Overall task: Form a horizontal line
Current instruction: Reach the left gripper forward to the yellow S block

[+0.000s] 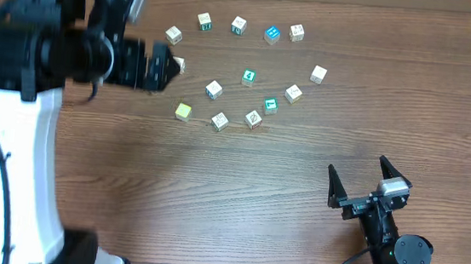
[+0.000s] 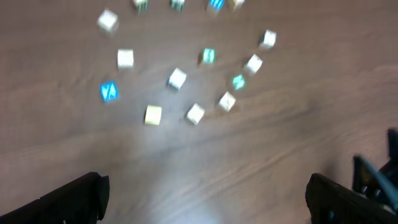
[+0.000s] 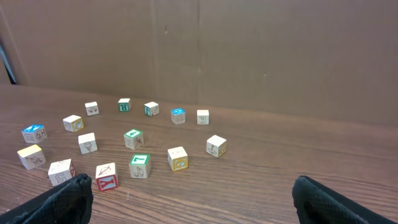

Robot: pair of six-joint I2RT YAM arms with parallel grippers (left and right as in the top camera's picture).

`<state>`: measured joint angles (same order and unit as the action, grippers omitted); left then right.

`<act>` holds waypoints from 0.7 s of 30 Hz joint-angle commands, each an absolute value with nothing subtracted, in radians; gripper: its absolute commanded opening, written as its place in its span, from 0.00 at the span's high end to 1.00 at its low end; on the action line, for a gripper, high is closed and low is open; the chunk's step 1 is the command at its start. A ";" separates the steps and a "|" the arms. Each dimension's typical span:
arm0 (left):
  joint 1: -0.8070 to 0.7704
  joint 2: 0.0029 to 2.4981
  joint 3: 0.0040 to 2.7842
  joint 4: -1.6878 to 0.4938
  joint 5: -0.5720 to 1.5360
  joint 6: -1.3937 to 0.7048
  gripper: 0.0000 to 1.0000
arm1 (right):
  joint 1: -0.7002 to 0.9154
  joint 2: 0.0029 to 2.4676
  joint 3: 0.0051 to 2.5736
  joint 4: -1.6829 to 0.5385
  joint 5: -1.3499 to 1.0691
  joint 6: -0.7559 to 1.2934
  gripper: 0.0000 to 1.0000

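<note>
Reading from the near edge: right gripper [image 1: 358, 170] sat well nearer than, and far right of, the yellow cube [image 1: 183, 111], jaws fully apart, holding and touching nothing.

Beyond it lay the row. The yellow cube formed the left end. Left white cube [image 1: 219, 121] lay just right of it and slightly nearer. Right white cube [image 1: 254, 119] lay further right, about level with it. L cube [image 1: 270, 105] lay rightmost and farther back, off the line. The row's axis ran left-right.

Left gripper [image 1: 171, 68] hovered raised, beyond and slightly left of the yellow cube, jaws wide apart, empty.

Judgement: the L cube needs drawing nearer. The left arm looked closer to the row.
</note>
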<state>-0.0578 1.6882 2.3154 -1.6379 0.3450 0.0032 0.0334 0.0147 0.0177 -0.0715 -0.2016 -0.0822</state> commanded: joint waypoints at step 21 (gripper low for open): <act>-0.061 1.954 2.456 -1.582 0.345 -0.007 0.78 | 0.031 0.003 0.008 -0.066 -0.192 -0.080 0.00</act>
<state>-0.0578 1.9118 2.4374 -1.5616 0.3702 0.0071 0.0334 0.0147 0.0177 -0.0708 -0.2020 -0.0818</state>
